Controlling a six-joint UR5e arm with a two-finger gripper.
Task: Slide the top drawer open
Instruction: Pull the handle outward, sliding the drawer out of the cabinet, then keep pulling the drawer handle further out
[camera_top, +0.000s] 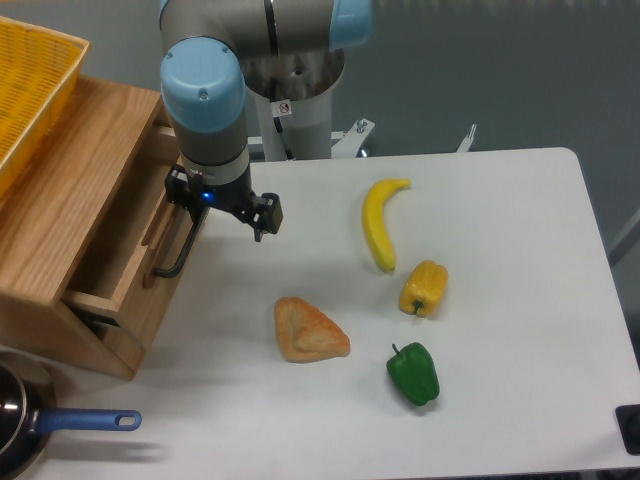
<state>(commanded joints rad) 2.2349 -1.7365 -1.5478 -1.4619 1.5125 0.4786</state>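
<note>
The top drawer (150, 275) is a light-oak drawer in the wooden cabinet (70, 200) at the left, and it stands pulled partly out toward the right. Its black bar handle (180, 250) runs along the front panel. My gripper (196, 207) hangs straight down over the upper end of that handle, under the arm's blue-capped wrist. The fingers show below the wrist, spread wide open and not closed on the handle.
A yellow basket (30, 90) rests on the cabinet top. On the white table lie a banana (380, 222), a yellow pepper (424, 288), a green pepper (414, 373) and a bread piece (309, 329). A blue-handled pan (40, 425) sits at the front left corner.
</note>
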